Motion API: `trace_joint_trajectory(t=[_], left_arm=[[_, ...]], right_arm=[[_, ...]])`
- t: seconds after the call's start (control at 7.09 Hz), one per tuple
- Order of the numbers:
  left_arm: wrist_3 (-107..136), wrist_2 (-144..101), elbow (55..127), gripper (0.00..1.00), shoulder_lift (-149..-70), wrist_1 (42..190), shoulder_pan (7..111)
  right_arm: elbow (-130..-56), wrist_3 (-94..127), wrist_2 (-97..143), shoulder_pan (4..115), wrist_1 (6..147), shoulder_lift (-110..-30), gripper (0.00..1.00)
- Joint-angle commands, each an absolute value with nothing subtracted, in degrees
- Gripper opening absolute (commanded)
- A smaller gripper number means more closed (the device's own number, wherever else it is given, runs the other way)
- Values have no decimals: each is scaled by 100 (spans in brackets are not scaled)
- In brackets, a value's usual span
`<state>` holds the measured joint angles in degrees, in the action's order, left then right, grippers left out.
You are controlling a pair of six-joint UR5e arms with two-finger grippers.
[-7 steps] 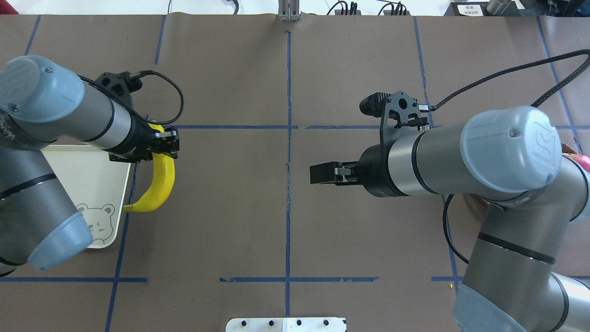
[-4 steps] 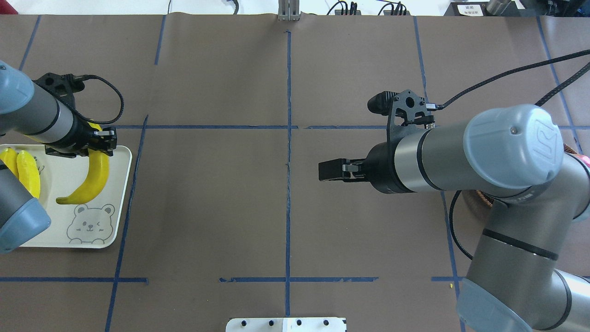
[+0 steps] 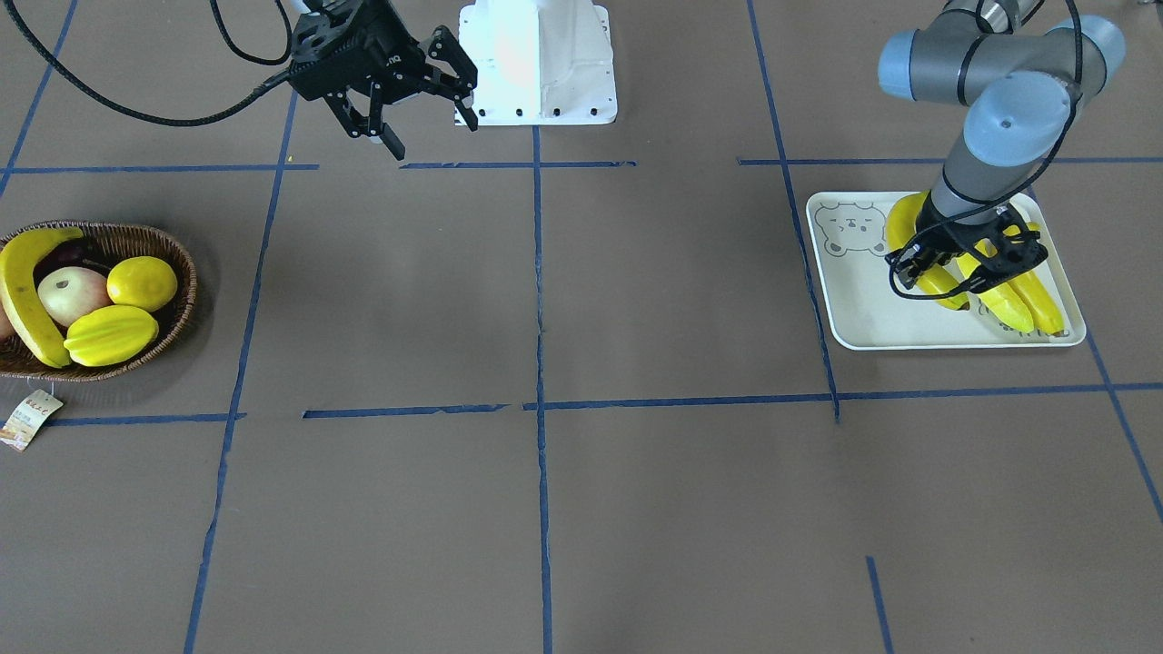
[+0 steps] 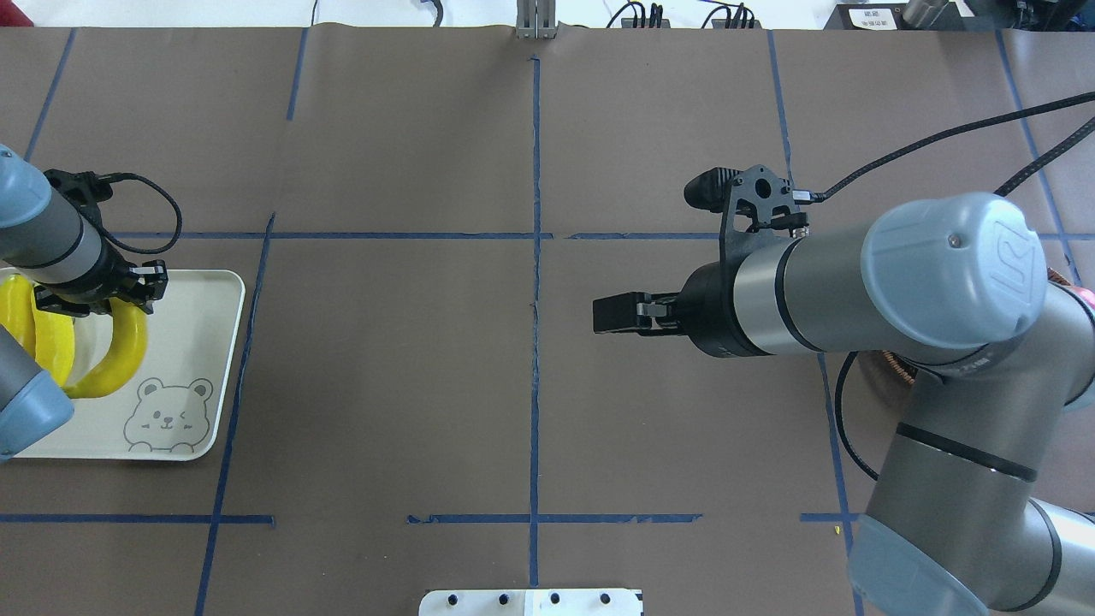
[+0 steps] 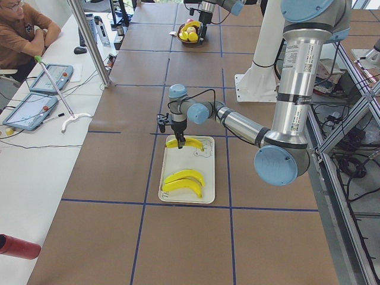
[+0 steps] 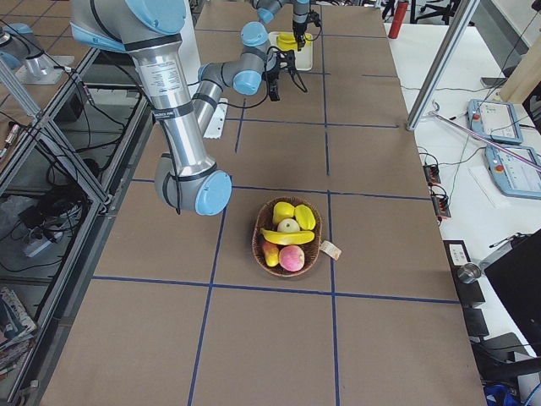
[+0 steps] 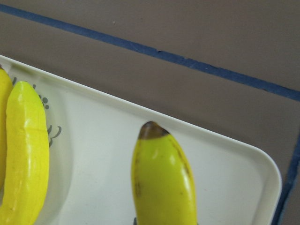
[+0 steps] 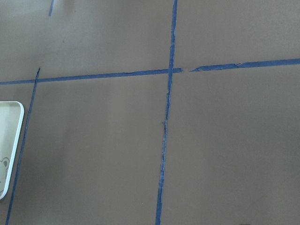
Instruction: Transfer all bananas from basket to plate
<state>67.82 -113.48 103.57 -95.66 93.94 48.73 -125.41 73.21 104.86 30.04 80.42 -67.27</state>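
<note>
Yellow fruit is sitting in three places. Two bananas (image 4: 53, 342) are lying side by side on the plate (image 4: 197, 325). A third banana (image 4: 120, 359) is hanging in the left gripper (image 4: 97, 295), which is clenching it low over the plate beside the pair. A fourth banana (image 3: 18, 300) is lying in the basket (image 3: 186, 272) with one lemon (image 3: 143, 282) and one starfruit (image 3: 111, 334). Over the brown table (image 4: 428, 385), the right gripper (image 3: 434, 136) is hovering with jaws spread, gripping nothing.
</note>
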Motion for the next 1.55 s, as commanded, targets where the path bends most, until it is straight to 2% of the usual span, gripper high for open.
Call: trace_joint_trajectory(t=[0.0,0.14,0.28,0.42,0.56,0.85,1.13,1.41], left_arm=[[6759,-11347,9881,0,-9545,9413,4904],[6750,-11347,9801,0,-9545,9413,4922],[6706,-11347,9791,8,-9545,9422,4965],[6689,-11347,9791,69,-9545,9431,5018],[6680,-11338,9782,99,-9545,9492,5036],[6688,-11355,9895,100,-9554,9553,5097],[6715,-11399,10605,100,-9659,9519,5212],[6759,-11408,10775,100,-10044,9571,5168]], right_arm=[[-12551,7321,10477,3006,8042,-6715,100],[-12551,7321,10477,3006,8042,-6706,100],[-12559,7321,10477,3006,8042,-6697,100],[-12560,7321,10477,3015,8042,-6697,100],[-12560,7321,10477,3023,8042,-6697,100],[-12560,7321,10494,3067,8042,-6723,100],[-12560,7243,10590,3286,8173,-6889,100],[-12560,7129,10679,3637,8786,-7048,100]])
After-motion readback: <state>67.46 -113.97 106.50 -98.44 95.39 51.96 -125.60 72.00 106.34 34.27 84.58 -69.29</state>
